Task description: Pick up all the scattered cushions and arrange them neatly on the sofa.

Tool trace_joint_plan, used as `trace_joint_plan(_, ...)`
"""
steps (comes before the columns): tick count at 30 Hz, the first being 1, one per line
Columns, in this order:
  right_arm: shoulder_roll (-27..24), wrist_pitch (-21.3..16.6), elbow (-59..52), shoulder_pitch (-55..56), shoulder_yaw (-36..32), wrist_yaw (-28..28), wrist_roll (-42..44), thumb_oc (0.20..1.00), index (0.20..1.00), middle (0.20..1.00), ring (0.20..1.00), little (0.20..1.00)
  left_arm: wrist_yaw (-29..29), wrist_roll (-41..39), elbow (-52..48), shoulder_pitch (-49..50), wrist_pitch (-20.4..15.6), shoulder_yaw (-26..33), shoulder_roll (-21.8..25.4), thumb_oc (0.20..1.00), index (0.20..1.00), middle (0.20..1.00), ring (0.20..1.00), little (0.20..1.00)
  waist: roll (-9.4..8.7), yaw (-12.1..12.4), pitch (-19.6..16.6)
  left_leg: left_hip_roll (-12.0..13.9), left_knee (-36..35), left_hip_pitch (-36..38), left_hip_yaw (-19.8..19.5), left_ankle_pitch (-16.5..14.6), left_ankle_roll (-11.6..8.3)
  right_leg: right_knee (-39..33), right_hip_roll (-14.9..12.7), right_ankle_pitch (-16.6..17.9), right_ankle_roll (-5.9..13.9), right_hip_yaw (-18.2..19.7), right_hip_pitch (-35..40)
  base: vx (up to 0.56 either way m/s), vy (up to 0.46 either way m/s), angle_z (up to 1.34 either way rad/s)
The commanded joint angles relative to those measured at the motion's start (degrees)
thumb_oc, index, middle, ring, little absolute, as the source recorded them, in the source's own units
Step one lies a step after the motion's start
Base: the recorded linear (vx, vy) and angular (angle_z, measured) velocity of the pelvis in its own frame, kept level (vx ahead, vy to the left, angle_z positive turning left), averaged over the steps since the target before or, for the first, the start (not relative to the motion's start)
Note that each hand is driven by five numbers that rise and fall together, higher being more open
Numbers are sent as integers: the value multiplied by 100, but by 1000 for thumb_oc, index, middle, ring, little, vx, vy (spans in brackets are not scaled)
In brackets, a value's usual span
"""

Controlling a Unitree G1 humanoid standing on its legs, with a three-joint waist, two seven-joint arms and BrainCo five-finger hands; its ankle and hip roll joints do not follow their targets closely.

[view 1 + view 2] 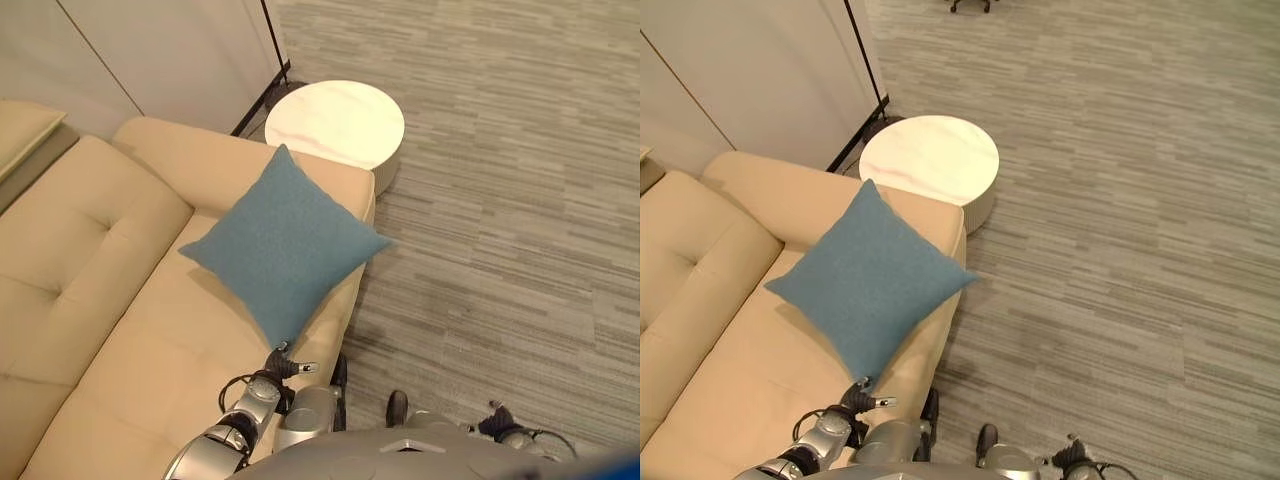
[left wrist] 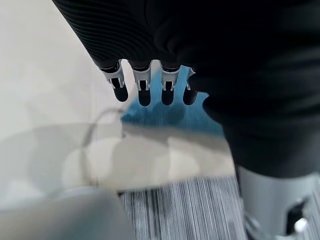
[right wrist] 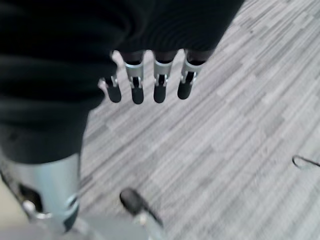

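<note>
Blue cushion (image 1: 285,244) lies on beige sofa (image 1: 90,300); left hand (image 2: 150,85) and right hand (image 3: 150,82) hang relaxed, empty.

A round white side table (image 1: 335,122) stands on grey striped carpet (image 1: 510,200). Behind it rises a pale wall panel (image 1: 170,50) with a thin dark stand (image 1: 275,45) beside it

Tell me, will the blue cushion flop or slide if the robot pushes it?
The cushion looks plump and soft, so it would probably squash rather than stay stiff. One corner overhangs the sofa edge, so a push might tip it onto the floor.
</note>
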Motion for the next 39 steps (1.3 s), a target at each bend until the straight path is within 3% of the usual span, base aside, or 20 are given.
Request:
trace_joint_plan(1, -203, 1, -143, -162, 155, 135, -195, 1000, 1000, 1000, 1000, 1000, -52, 85, 172, 214, 15, -160, -189, 1000, 1000, 1000, 1000, 1000, 48, 226, 61, -115, 582, -33, -229, -664, 211, 1533, -183, -131, 558, -78, -663, 23, 113, -1)
trace_joint_plan(2, -223, 11, -199, -238, 184, 190, -257, 1000, 1000, 1000, 1000, 1000, -35, 65, 138, 158, 1, -142, -126, 1000, 1000, 1000, 1000, 1000, 133, 129, 179, -106, 535, 51, -371, -664, 317, 2477, -284, 95, 819, 47, -1242, 16, 104, 1)
trace_joint_plan(3, -230, 3, -234, -300, 218, 183, -266, 1000, 1000, 1000, 1000, 1000, -5, 47, 129, 132, -10, -167, -106, 1000, 1000, 1000, 1000, 1000, 169, 80, 209, -115, 502, 109, -455, -664, 345, 2683, -284, 133, 793, 196, -1448, 46, 63, 11)
trace_joint_plan(4, -226, -7, -256, -326, 235, 185, -261, 1000, 1000, 1000, 1000, 1000, 4, 34, 101, 121, -19, -186, -102, 1000, 1000, 1000, 1000, 1000, 186, 48, 211, -138, 461, 159, -532, -668, 358, 2649, -246, 90, 739, 344, -1544, 156, -34, 71)
trace_joint_plan(6, -222, -34, -303, -393, 279, 159, -175, 1000, 1000, 1000, 1000, 1000, 61, 5, 10, 18, -76, -297, -95, 1000, 1000, 1000, 1000, 1000, 179, -85, 203, -244, 421, 227, -810, -708, 352, 1832, -78, 57, 599, 1034, -1660, 207, -104, 112)
trace_joint_plan(9, -237, -19, -312, -431, 264, 169, -46, 1000, 1000, 1000, 1000, 1000, 76, -78, -31, -138, -105, -352, -101, 1000, 1000, 1000, 1000, 1000, 146, -273, 218, -395, 467, 331, -1364, -797, 314, 1314, 176, 329, 651, 2185, -1918, 200, -148, 133)
trace_joint_plan(11, -218, -19, -267, -391, 300, 193, -81, 1000, 1000, 1000, 1000, 1000, 70, -135, 74, -162, -114, -307, -160, 1000, 1000, 1000, 1000, 1000, 62, -291, 164, -459, 574, 402, -1617, -948, 255, 922, -30, 487, 613, 1978, -1656, 222, -258, 170)
trace_joint_plan(13, -219, -65, -256, -443, 303, 211, -57, 1000, 1000, 1000, 1000, 1000, 37, -247, 90, -90, -136, -263, -232, 1000, 1000, 1000, 1000, 1000, 29, -199, -2, -312, 657, 330, -1718, -971, 86, 574, -64, 431, 506, 1638, -1295, 180, -306, 106)
trace_joint_plan(16, -289, -89, -290, -498, 288, 202, -19, 1000, 1000, 1000, 1000, 1000, 38, -225, 86, -86, -94, -327, -265, 1000, 1000, 1000, 1000, 1000, -23, -189, 53, -125, 855, 76, -1449, -937, -28, 421, -145, 321, 444, 1252, -1067, -8, -211, 119)
trace_joint_plan(17, -317, -104, -298, -473, 257, 209, 20, 1000, 1000, 1000, 1000, 1000, 31, -229, 49, -83, -81, -363, -262, 1000, 1000, 1000, 1000, 1000, -49, -228, 89, -10, 999, -64, -1068, -941, -36, 314, -192, 262, 408, 962, -919, -55, -205, 114)
trace_joint_plan(19, -311, -88, -288, -352, 71, 213, 221, 1000, 1000, 1000, 1000, 1000, 5, -133, -82, -146, -66, -481, -220, 1000, 1000, 1000, 1000, 1000, -70, -475, 64, 384, 1090, -201, 624, -918, 38, 221, -317, 116, 369, 216, -686, -37, -166, 202)
trace_joint_plan(20, -285, -81, -289, -343, 54, 223, 251, 1000, 1000, 1000, 1000, 1000, -12, -125, -102, -169, -62, -480, -207, 1000, 1000, 1000, 1000, 1000, -72, -532, 42, 461, 1176, -230, 978, -954, 35, 228, -346, 95, 362, 60, -667, 45, -31, 325)
trace_joint_plan(21, -218, -81, -303, -343, 63, 222, 259, 1000, 1000, 1000, 1000, 1000, -42, -127, -103, -144, -66, -451, -175, 1000, 1000, 1000, 1000, 1000, -45, -550, 32, 409, 1115, -160, 1079, -1017, 56, 282, -342, 66, 361, -158, -567, 130, 60, 261)
trace_joint_plan(22, -168, -88, -293, -343, 59, 222, 239, 1000, 1000, 1000, 1000, 1000, -56, -139, -58, -108, -71, -414, -167, 1000, 1000, 1000, 1000, 1000, -54, -515, -17, 273, 899, -40, 827, -1006, 79, 341, -350, 50, 400, -203, -519, 173, 105, 106)
trace_joint_plan(23, -145, -85, -298, -321, 41, 229, 216, 1000, 1000, 1000, 1000, 1000, -59, -146, -23, -70, -66, -368, -170, 1000, 1000, 1000, 1000, 1000, -70, -510, -70, 241, 777, 10, 821, -979, 123, 458, -382, 35, 432, -229, -557, 172, 234, 5)
trace_joint_plan(24, -99, -87, -344, -308, 66, 226, 79, 1000, 1000, 1000, 1000, 1000, -42, -172, -10, -33, -73, -265, -136, 1000, 1000, 1000, 1000, 1000, -20, -460, -20, 163, 578, 179, 771, -1002, 267, 1317, -529, -82, 529, -230, -808, 153, 247, -25)
trace_joint_plan(25, -91, -89, -369, -333, 50, 228, 42, 1000, 1000, 1000, 1000, 1000, -2, -192, -12, -35, -108, -200, -63, 1000, 1000, 1000, 1000, 1000, -1, -484, 22, 122, 484, 303, 591, -988, 317, 1899, -558, -58, 673, 90, -1144, 180, 192, -28)
trace_joint_plan(27, -112, -86, -356, -354, 66, 184, 12, 1000, 1000, 1000, 1000, 1000, 20, -152, -7, -39, -157, -228, -15, 1000, 1000, 1000, 1000, 1000, -13, -539, -35, 50, 386, 395, 319, -961, 291, 1358, -483, 126, 652, 619, -1247, 151, -37, 37)
trace_joint_plan(29, -134, -77, -355, -361, 51, 167, 25, 1000, 1000, 1000, 1000, 1000, 24, -133, 44, -65, -173, -239, 11, 1000, 1000, 1000, 1000, 1000, -69, -565, -47, 2, 392, 438, 189, -970, 265, 1032, -499, 224, 686, 731, -1190, 103, -73, 105)
trace_joint_plan(39, -83, -155, -322, -270, 87, 144, 28, 1000, 1000, 1000, 1000, 1000, 20, -136, 54, 77, -160, -175, -51, 1000, 1000, 1000, 1000, 1000, -155, -522, -352, 222, 16, 870, 126, -853, -4, 147, -264, 213, 552, 488, -333, 96, -134, 14)
